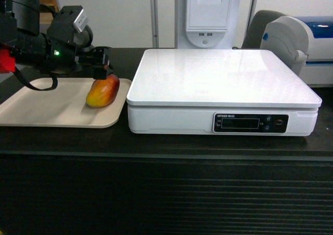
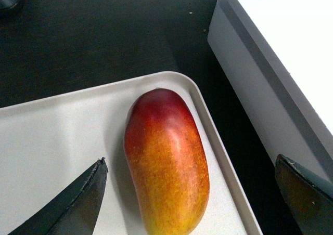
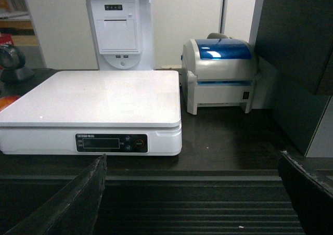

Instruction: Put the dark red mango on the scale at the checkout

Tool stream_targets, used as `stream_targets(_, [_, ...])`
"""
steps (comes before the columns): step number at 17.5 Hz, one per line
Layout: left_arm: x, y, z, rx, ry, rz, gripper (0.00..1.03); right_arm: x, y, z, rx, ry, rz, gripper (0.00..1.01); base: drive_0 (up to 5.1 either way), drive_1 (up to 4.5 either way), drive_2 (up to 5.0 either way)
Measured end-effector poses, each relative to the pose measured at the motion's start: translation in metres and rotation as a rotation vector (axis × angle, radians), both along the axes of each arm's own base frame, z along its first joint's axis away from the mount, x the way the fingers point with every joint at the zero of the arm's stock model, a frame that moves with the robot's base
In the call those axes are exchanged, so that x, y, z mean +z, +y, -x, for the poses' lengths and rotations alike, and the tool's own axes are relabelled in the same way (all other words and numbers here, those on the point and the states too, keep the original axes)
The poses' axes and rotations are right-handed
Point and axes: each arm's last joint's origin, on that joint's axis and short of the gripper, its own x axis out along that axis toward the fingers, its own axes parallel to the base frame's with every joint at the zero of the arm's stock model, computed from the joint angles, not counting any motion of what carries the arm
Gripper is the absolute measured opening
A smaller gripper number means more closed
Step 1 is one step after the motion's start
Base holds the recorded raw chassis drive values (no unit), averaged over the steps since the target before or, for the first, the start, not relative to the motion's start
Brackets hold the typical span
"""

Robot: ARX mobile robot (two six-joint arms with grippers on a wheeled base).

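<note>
Red-orange mango (image 2: 166, 162) lies on the beige tray (image 1: 31, 113), at nine o'clock from the scale (image 1: 221, 79). Left gripper (image 1: 102, 71) hovers above it, jaws apart, nothing held. Lift and placing on the platter remain; right gripper (image 3: 192, 193) waits open

We see the dark red mango (image 2: 166, 162) with smooth, glossy skin on a matt beige plastic tray (image 2: 47, 141). The scale (image 1: 221, 92) shows glossy white plastic; the table (image 1: 166, 146) looks dark and matt, its front ribbed.

left gripper (image 1: 102, 63): jaws spread wide, reaching in from the left | right gripper (image 3: 192, 193): jaws apart, seemingly level
</note>
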Motion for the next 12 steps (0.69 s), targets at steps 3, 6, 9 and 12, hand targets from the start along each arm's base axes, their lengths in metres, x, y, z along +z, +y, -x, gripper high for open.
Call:
stream_targets(3, [-0.013,0.0,-0.02,0.005,0.041,-0.026,0.98,0.0,0.0,0.0,0.0,0.0,0.0,0.98,0.0,0.0,0.0])
stream_targets(6, [-0.023,-0.001,-0.026,0.01,0.07,-0.039,0.98,0.0,0.0,0.0,0.0,0.0,0.0,0.98,0.0,0.0,0.0])
stream_targets(9, [-0.025,-0.003,-0.034,0.01,0.086,-0.044,0.98,0.0,0.0,0.0,0.0,0.0,0.0,0.98,0.0,0.0,0.0])
stream_targets(12, [-0.031,-0.005,-0.039,0.008,0.122,-0.054,0.98,0.0,0.0,0.0,0.0,0.0,0.0,0.98,0.0,0.0,0.0])
